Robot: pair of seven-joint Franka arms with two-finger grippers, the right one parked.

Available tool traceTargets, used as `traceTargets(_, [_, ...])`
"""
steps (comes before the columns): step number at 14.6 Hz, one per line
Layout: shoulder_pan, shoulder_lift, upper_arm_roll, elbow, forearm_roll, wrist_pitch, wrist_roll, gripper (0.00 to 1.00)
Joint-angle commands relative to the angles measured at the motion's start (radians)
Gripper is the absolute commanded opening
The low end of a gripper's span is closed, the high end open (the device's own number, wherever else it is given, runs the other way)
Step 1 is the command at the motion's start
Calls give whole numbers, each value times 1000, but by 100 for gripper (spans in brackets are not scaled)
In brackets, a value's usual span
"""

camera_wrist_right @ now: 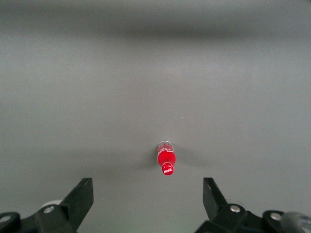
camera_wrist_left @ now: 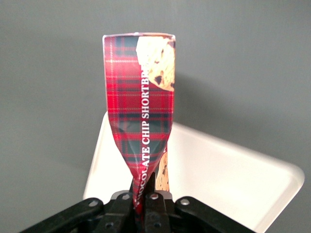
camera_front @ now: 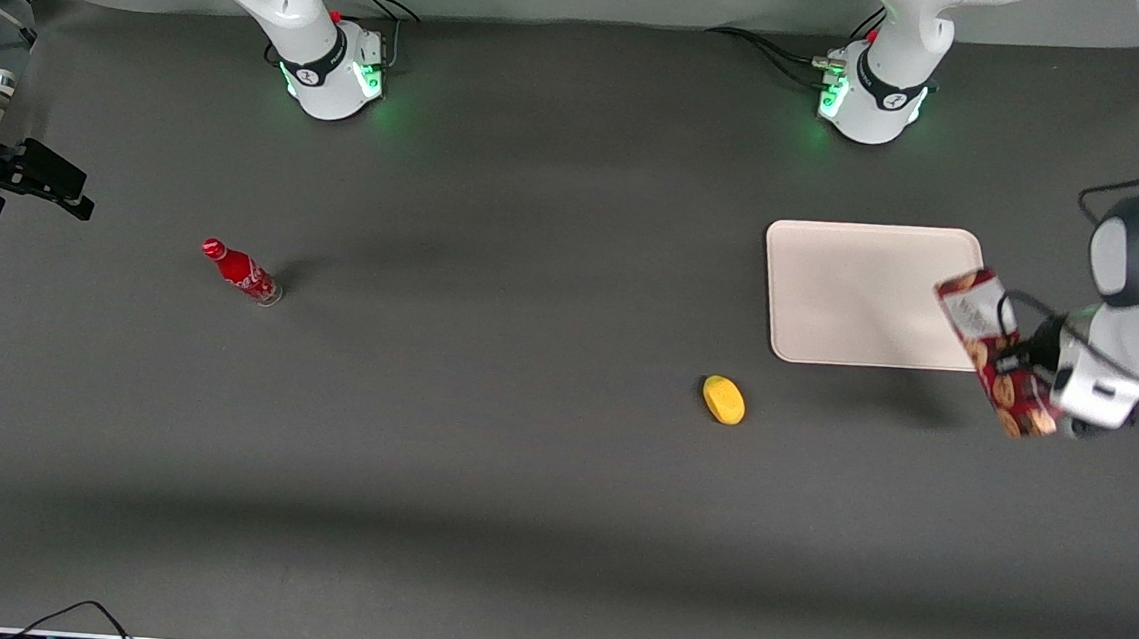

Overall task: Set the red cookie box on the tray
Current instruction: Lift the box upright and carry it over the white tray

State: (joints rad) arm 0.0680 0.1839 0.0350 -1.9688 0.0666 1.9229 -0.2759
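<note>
The red cookie box (camera_front: 998,352) wears dark-red tartan with thin green and white lines, brown chocolate-chip cookies and white lettering, pinched in the black claw (camera_wrist_left: 144,200). The tray (camera_front: 862,292) is plain pale beige. The worktop (camera_front: 478,474) is flat dark grey. A bottle (camera_front: 242,273) is bright red; a small lump (camera_front: 723,399) is yellow.

The gripper (camera_front: 1025,368) holds the red cookie box (camera_front: 994,349) clamped in its jaws. The box hangs tilted over the edge of the tray (camera_front: 862,292).

Glossy printed red cookie box (camera_wrist_left: 141,92); smooth matt tray (camera_wrist_left: 228,174).
</note>
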Motion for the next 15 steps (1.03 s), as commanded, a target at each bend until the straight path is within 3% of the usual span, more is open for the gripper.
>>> traceTargets(1, [18, -208, -1, -327, 30, 163, 205, 0])
traceTargets(3, [39, -257, 3, -460, 32, 295, 254, 0])
traceTargets(8, [119, -262, 29, -576, 64, 444, 477, 0])
traceTargets(15, [125, -210, 43, -633, 64, 553, 491, 0])
